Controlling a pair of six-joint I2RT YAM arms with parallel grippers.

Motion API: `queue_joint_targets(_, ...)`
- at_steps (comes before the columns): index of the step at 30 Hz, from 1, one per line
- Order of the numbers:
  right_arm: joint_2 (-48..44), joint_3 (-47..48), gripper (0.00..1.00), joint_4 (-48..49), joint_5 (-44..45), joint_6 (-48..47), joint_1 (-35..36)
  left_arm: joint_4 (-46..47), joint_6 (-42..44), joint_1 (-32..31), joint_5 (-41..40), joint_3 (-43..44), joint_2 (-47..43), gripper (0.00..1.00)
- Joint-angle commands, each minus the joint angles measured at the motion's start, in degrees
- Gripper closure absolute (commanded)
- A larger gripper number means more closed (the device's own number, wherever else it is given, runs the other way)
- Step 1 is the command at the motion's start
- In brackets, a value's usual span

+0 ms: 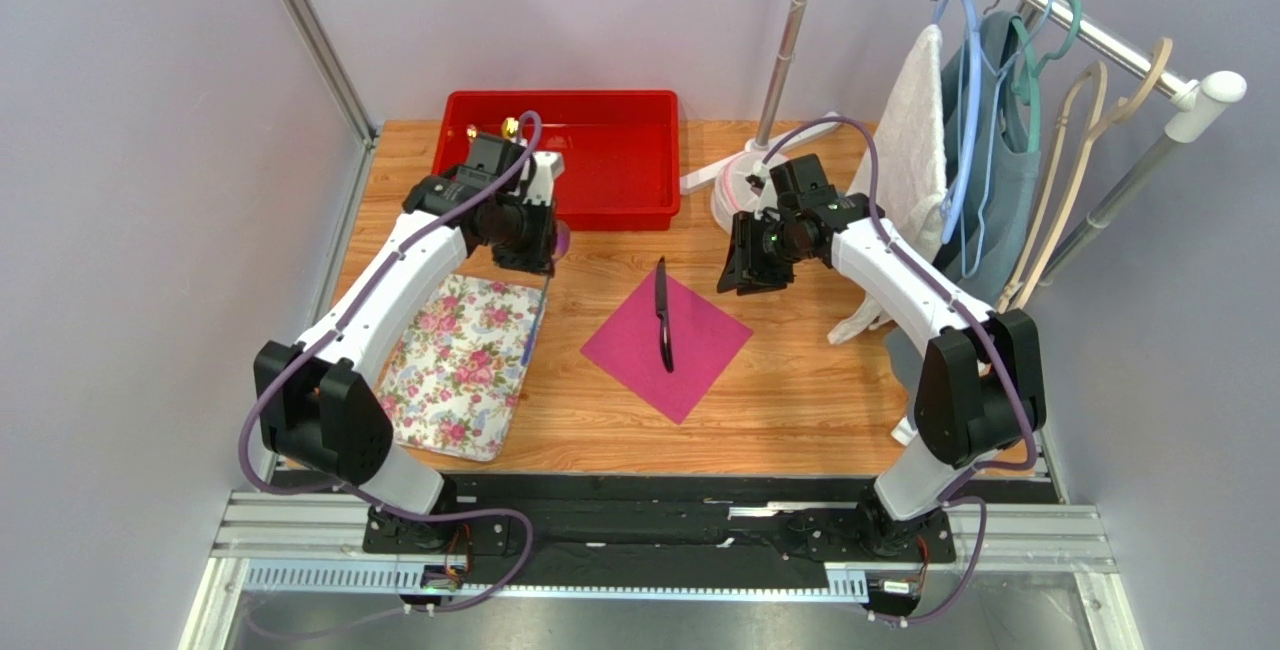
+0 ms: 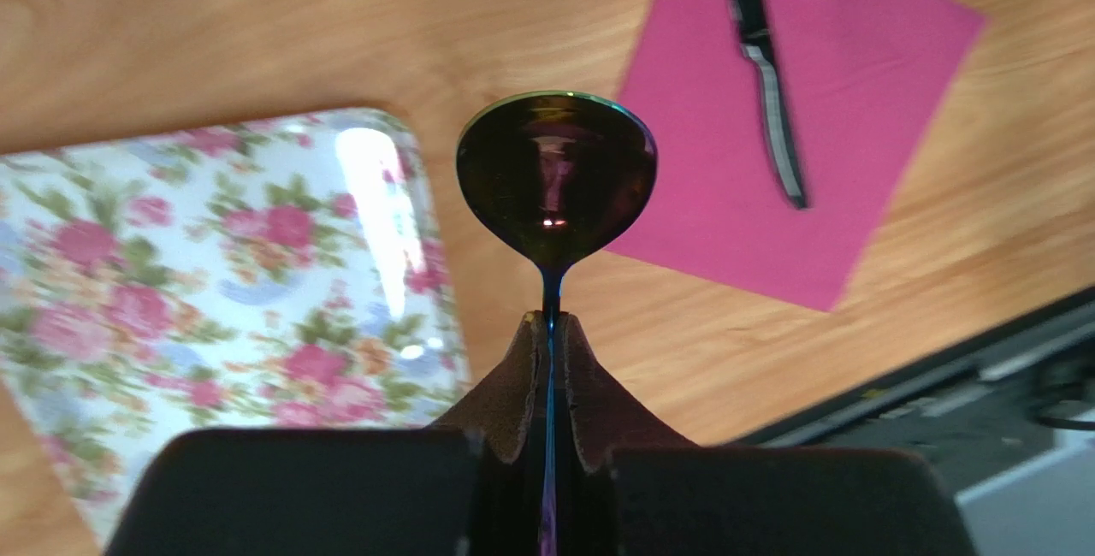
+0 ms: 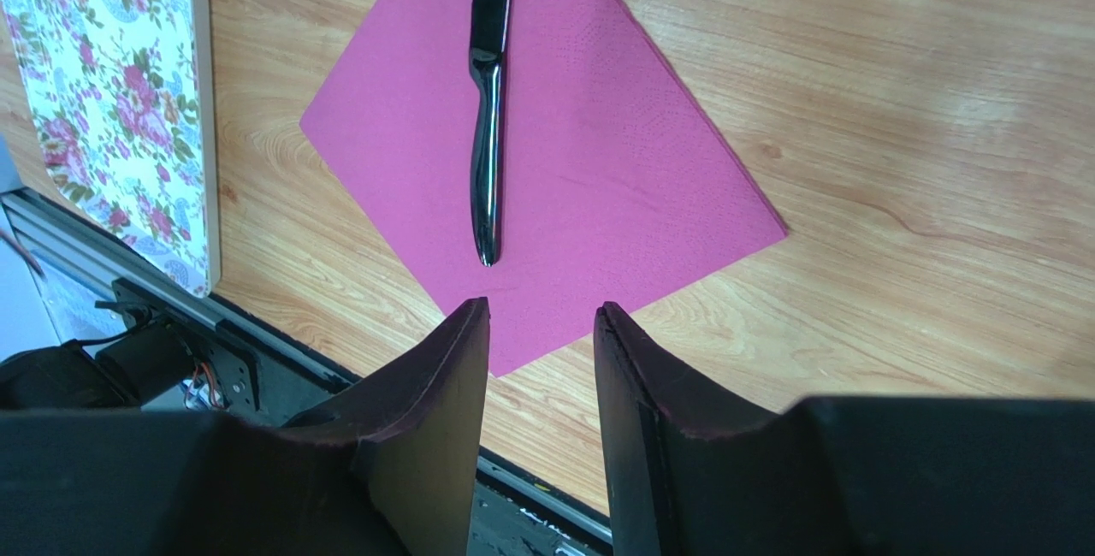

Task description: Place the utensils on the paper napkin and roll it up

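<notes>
The magenta paper napkin [image 1: 702,343] lies as a diamond in the middle of the table. A black-handled knife [image 1: 663,317] rests along it. My left gripper [image 1: 529,254] hovers over the far corner of the floral tray and is shut on the thin handle of a spoon [image 2: 555,184]. The spoon's dark purple-tinted bowl sticks out past the fingertips [image 2: 521,370]. Napkin [image 2: 855,94] and knife [image 2: 767,75] show at the upper right of that view. My right gripper [image 1: 747,272] hangs above the table right of the napkin [image 3: 617,158], open with nothing between its fingers [image 3: 444,377].
A floral tray [image 1: 458,365] lies left of the napkin. A red bin [image 1: 616,170] with gold-headed cutlery stands at the back. A rack with hangers and cloths [image 1: 992,155] and its white base [image 1: 736,178] fill the right side.
</notes>
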Motion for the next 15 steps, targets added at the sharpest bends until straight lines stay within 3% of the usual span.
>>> queue_joint_targets(1, -3.25, 0.72, 0.61, -0.83, 0.93, -0.98, -0.74, 1.60, -19.57, -7.69, -0.27, 5.17, 0.53, 1.00)
queue_joint_targets(5, -4.91, 0.10, 0.61, -0.48, 2.51, -1.33, -0.82, 1.69, -30.63, -14.37, -3.87, 10.45, 8.69, 1.00)
queue_joint_targets(11, -5.53, -0.34, 0.61, -0.22, 3.31, -1.77, -0.83, 3.18, -36.10, -21.49, -9.94, 15.99, 18.98, 1.00)
queue_joint_targets(15, -5.10, 0.28, 0.61, -0.92, 3.31, -2.30, -0.91, 4.76, -38.13, -21.59, -9.96, 17.66, 23.82, 1.00)
